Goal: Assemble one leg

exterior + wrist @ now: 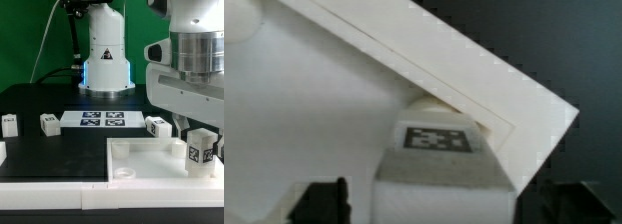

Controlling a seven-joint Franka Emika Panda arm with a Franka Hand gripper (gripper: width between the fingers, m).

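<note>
My gripper (200,138) hangs over the right corner of the large white panel (140,160). One white leg (200,150) with marker tags stands between the fingers at that corner. In the wrist view the leg (441,150) stands between my fingertips with its tag on the side and its round peg end toward the panel's corner. The panel (331,110) fills most of that view. The gripper (446,205) is open; the left finger (324,203) stands apart from the leg with a visible gap. Three other legs rest on the table (9,124), (49,123), (157,126).
The marker board (103,120) lies behind the panel in the middle. The robot's white base (105,60) stands at the back. The black table (40,150) shows to the panel's left.
</note>
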